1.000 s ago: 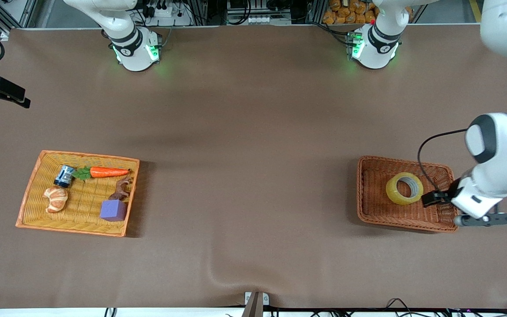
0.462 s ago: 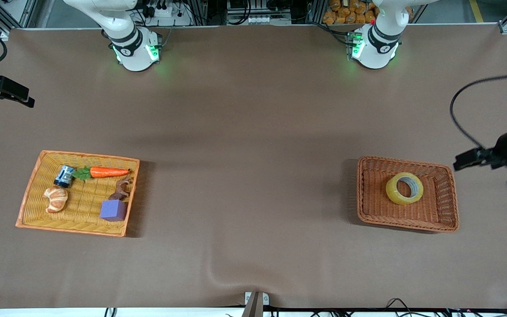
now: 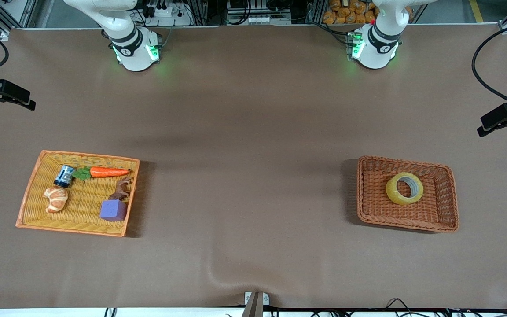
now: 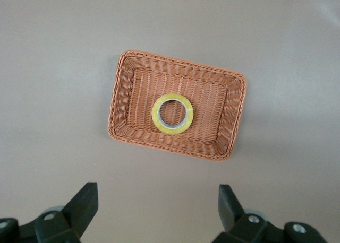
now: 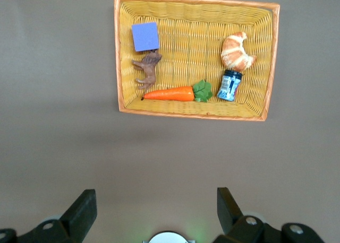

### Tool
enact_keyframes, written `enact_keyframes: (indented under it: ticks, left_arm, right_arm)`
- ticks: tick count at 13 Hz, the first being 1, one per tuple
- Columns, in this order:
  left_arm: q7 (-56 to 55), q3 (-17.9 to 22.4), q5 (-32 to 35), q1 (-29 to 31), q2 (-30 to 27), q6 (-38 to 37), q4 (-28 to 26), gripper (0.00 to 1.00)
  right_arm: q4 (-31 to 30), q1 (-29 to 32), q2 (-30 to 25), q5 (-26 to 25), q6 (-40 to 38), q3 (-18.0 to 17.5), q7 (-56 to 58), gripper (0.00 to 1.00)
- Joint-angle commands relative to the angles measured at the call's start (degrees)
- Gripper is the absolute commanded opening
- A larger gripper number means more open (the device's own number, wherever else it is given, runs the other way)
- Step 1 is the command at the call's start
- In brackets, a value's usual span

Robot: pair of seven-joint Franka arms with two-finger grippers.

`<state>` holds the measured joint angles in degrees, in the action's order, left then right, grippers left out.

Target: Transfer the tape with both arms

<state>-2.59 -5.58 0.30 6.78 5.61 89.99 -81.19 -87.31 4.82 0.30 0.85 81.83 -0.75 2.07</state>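
The tape [image 3: 404,188], a yellowish translucent ring, lies flat in the brown wicker basket [image 3: 453,198] toward the left arm's end of the table. In the left wrist view the tape [image 4: 172,113] sits in the middle of the basket [image 4: 234,115], far below. My left gripper [image 4: 158,206] hangs high over the bare table beside that basket, open and empty. My right gripper [image 5: 155,207] is also open and empty, high over the table beside the yellow tray [image 5: 196,0]. In the front view only a black part of each hand shows at the edges.
The yellow tray [image 3: 31,185] toward the right arm's end holds a purple cube [image 3: 113,210], a croissant [image 3: 56,198], a small blue can [image 3: 64,175], a carrot [image 3: 108,172] and a brown toy animal [image 3: 121,189]. Brown cloth covers the table between the two baskets.
The left arm has lifted away from the brown basket and drawn back to the table's edge at its own end. The tape has stayed in place. The right arm has barely moved.
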Motion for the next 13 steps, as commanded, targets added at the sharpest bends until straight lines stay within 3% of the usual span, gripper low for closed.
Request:
enact_keyframes:
  ticks: [1, 4, 7, 13]
  left_arm:
    - [1.45, 0.04, -1.36, 0.17, -3.57, -0.17, -3.35, 1.0]
    - [0.84, 0.65, -0.13, -2.28, -8.06, -0.26, -8.63, 1.0]
    - [1.89, 5.31, 0.31, -5.63, -8.33, -0.52, -8.64, 1.0]
    - [4.09, 6.37, 0.4, -6.42, -8.68, -3.6, -8.55, 1.0]
  right_arm:
    - [-0.76, 1.24, 0.05, -0.06, 1.49, -0.04, 1.0, 1.0]
    - [-1.72, 2.12, -0.21, 0.2, 2.1, -0.04, 1.18, 1.0]
    - [-2.69, 2.47, -0.57, 0.2, 2.89, -0.04, 1.18, 1.0]
    - [-2.25, 2.83, -0.21, 0.64, 3.15, -0.04, 1.09, 1.0]
